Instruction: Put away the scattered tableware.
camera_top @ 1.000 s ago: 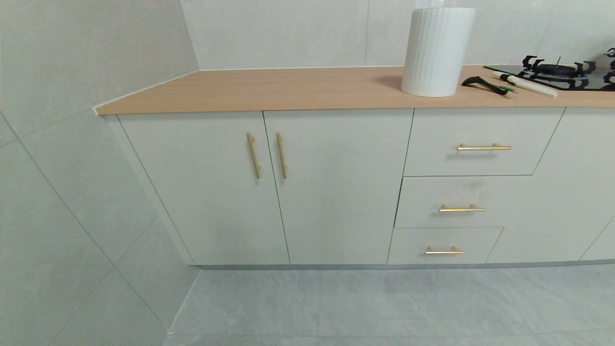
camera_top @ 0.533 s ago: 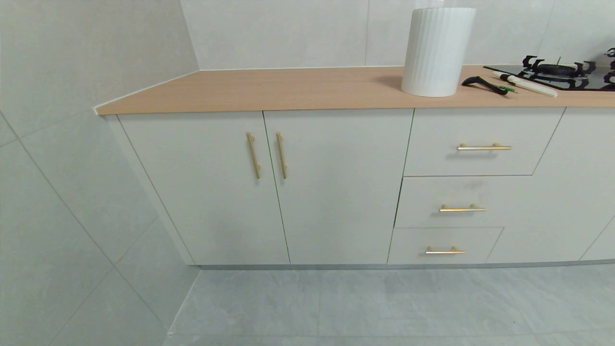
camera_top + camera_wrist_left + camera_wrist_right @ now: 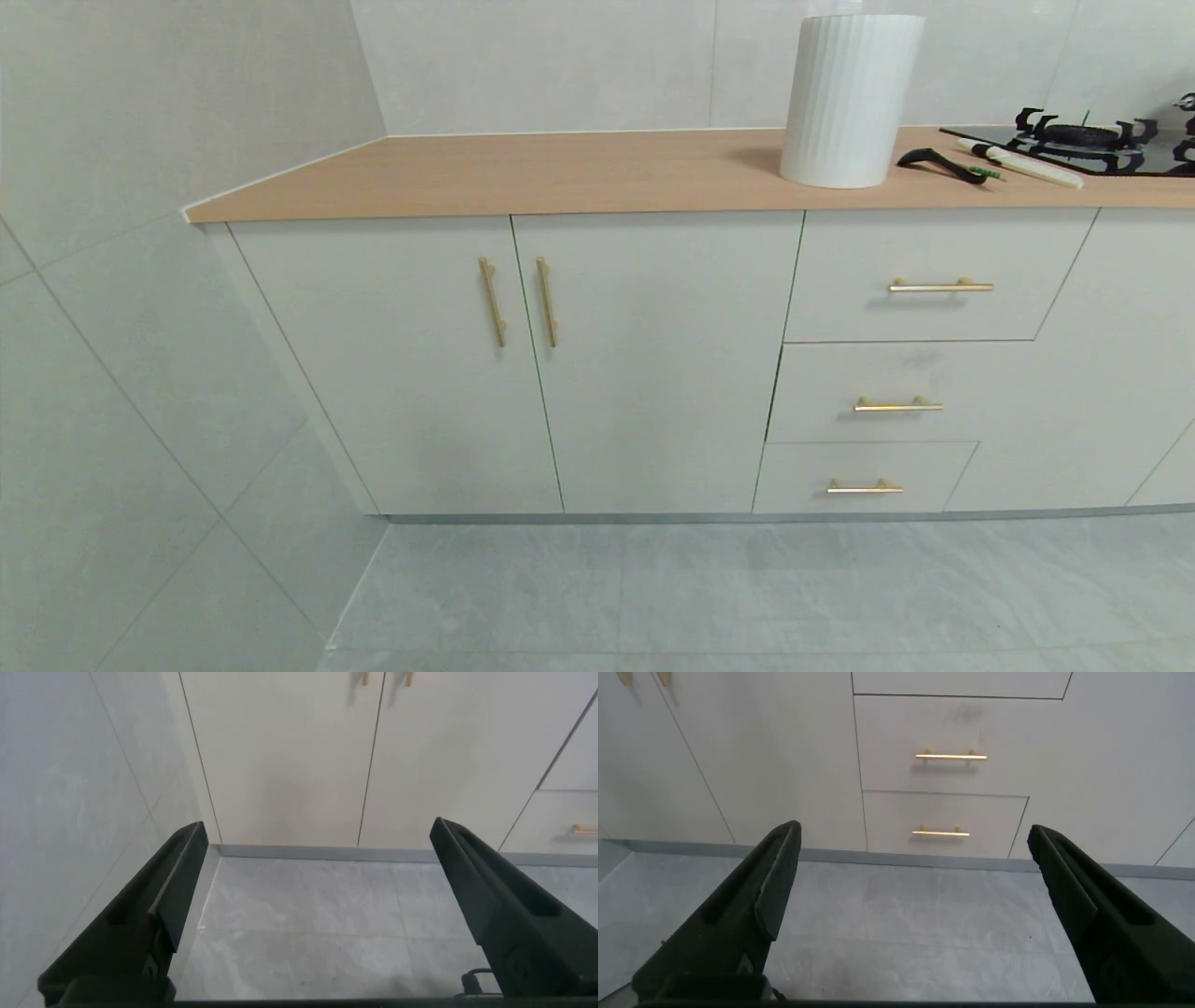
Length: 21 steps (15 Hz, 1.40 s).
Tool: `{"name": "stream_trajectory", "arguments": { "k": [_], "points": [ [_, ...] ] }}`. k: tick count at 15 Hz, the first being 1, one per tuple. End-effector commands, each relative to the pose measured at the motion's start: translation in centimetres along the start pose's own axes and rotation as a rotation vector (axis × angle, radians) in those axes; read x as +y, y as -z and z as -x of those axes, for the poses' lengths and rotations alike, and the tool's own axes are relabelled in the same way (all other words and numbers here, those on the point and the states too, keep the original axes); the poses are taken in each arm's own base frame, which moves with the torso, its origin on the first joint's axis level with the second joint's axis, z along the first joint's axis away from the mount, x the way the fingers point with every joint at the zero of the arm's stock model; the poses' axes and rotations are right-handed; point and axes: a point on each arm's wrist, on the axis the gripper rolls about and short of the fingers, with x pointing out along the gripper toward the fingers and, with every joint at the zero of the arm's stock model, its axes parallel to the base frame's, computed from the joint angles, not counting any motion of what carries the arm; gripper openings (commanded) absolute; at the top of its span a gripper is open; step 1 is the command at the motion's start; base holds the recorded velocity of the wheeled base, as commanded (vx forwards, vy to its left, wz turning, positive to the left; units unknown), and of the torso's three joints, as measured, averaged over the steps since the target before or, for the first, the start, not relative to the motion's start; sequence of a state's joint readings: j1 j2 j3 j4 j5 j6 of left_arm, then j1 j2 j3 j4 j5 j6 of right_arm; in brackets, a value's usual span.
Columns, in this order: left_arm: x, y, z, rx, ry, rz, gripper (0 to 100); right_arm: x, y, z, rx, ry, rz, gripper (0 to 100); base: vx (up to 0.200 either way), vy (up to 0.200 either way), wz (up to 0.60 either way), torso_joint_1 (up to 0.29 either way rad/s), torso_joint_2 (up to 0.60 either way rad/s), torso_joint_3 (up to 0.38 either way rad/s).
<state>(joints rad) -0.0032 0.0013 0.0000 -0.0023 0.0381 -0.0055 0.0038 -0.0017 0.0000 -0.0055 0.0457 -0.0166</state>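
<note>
On the wooden countertop at the far right lie a black-handled utensil and a white-handled knife, next to a tall white ribbed holder. My left gripper hangs open low over the floor, facing the double cabinet doors. My right gripper is open too, low before the drawers, with nothing between its fingers.
A black gas hob sits at the counter's right end. Below are two doors with gold handles and three drawers, all closed. A tiled wall closes off the left side. Grey tiled floor lies in front.
</note>
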Motion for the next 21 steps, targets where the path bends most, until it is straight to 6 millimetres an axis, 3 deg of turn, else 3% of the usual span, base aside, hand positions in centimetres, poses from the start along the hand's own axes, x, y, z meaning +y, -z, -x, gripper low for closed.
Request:
{"name": "stream_trajectory", "arguments": {
  "k": [1,16,21],
  "points": [
    [0.0,-0.01,0.0,0.0,0.0,-0.001,100,0.0,-0.01,-0.02,0.003,-0.001,0.0,100,0.0,0.0,0.0,0.0,0.0,0.0],
    [0.0,-0.01,0.0,0.0,0.001,0.001,100,0.0,0.0,-0.02,0.004,-0.001,0.002,100,0.187,0.0,0.0,0.003,0.0,0.002],
    [0.0,-0.01,0.0,0.0,0.0,0.001,100,0.0,-0.01,-0.02,0.003,-0.001,0.002,100,0.0,0.0,0.0,0.0,0.0,0.0]
  ]
}}
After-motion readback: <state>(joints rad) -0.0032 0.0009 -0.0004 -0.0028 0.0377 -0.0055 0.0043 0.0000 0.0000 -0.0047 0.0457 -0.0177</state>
